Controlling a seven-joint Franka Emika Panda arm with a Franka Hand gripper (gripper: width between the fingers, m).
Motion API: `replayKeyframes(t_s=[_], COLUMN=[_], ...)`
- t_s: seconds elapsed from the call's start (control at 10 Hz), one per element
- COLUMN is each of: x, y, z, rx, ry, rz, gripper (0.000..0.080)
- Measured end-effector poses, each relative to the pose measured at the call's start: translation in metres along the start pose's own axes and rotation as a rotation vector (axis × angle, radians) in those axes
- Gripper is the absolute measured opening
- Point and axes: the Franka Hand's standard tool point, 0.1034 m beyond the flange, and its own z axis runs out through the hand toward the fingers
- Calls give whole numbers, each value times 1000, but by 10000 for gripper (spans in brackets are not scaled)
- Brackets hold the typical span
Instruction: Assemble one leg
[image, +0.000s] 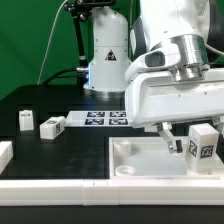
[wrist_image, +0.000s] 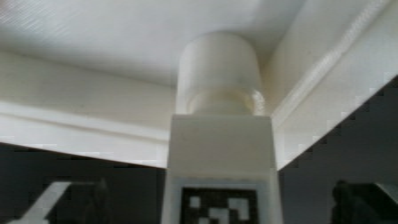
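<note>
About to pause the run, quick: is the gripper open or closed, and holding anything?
Gripper: open, astride the leg with gaps on both sides, holding nothing.

Robotics lab, green backdrop (image: 28, 40), black table (image: 70, 146), tagged marker board (image: 105, 118), white robot arm (image: 170, 45)

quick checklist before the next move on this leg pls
1. leg centred between the fingers: ok in the wrist view.
2. gripper shut on the leg: not ok, dark gaps show on both sides.
3. Leg's round end lined up with a corner hole of the tray piece: cannot tell.
4. Leg's round end over the tray piece: ok.
5. spare legs clear of the arm: ok, off at the exterior view's left.
</note>
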Motion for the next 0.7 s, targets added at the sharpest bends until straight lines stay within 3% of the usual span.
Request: replayKeyframes(t_s=[0.4, 0.7], x=[1, 16], y=[0, 2], z=[0, -14], rx=[0, 1], ry=[0, -6], rz=[0, -5], gripper=[649, 649])
